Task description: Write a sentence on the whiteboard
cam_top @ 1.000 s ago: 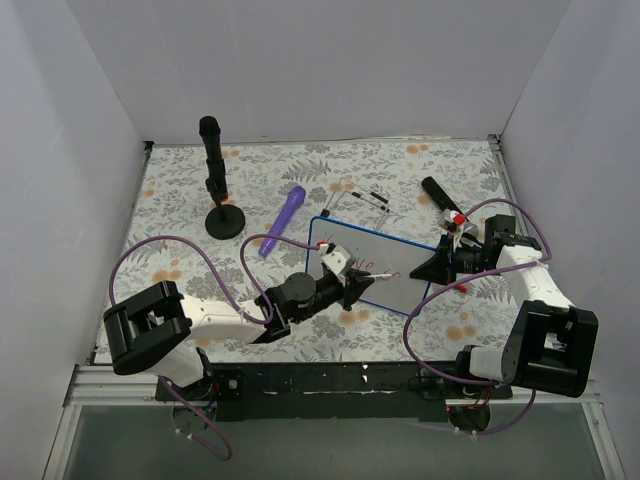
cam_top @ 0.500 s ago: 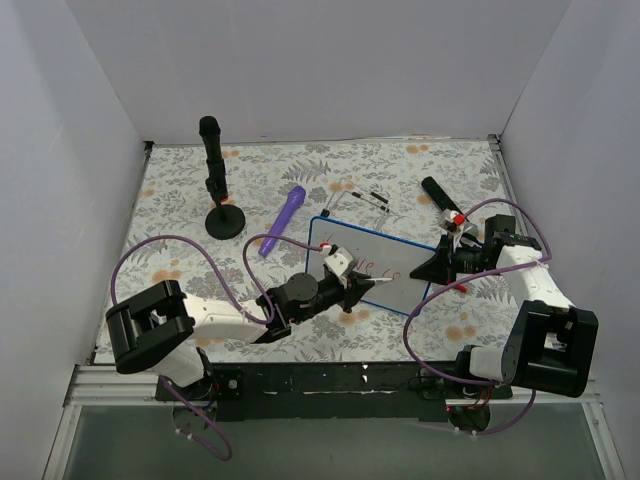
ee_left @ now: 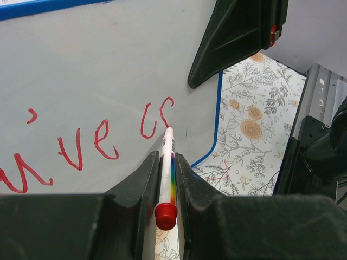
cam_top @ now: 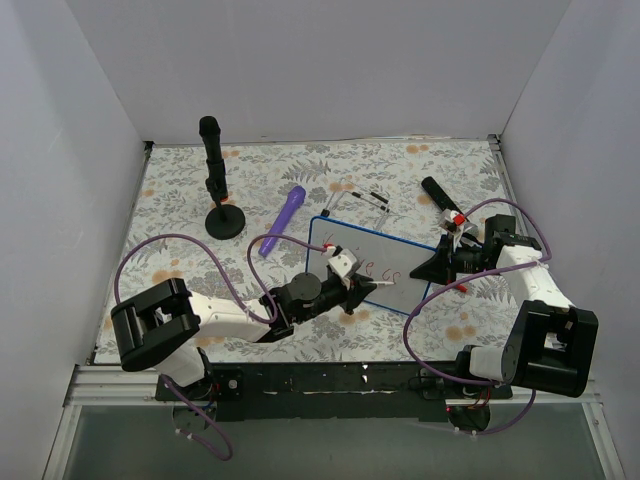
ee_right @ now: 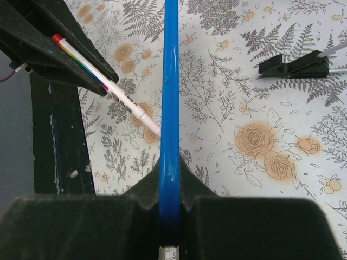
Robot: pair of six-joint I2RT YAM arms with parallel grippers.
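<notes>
The whiteboard [cam_top: 352,248], white with a thin blue rim, lies at the table's centre right. Red script [ee_left: 81,149] on it reads "u've" followed by two curved strokes. My left gripper [cam_top: 368,285] is shut on a white marker [ee_left: 165,168] with a rainbow stripe and red end. The marker's tip touches the board at the last red stroke. My right gripper [cam_top: 440,264] is shut on the board's right edge; in the right wrist view the blue rim [ee_right: 169,108] runs edge-on between the jaws. The marker [ee_right: 108,84] also shows there.
A black microphone stand [cam_top: 219,190] stands at the back left. A purple marker-like object [cam_top: 283,220] lies left of the board. Black pens [cam_top: 368,196] and a black microphone lie behind the board. Purple cables loop by both arms.
My left gripper has moved right along the board with the marker, adding red strokes after "u've". The right gripper has stayed clamped on the board's edge.
</notes>
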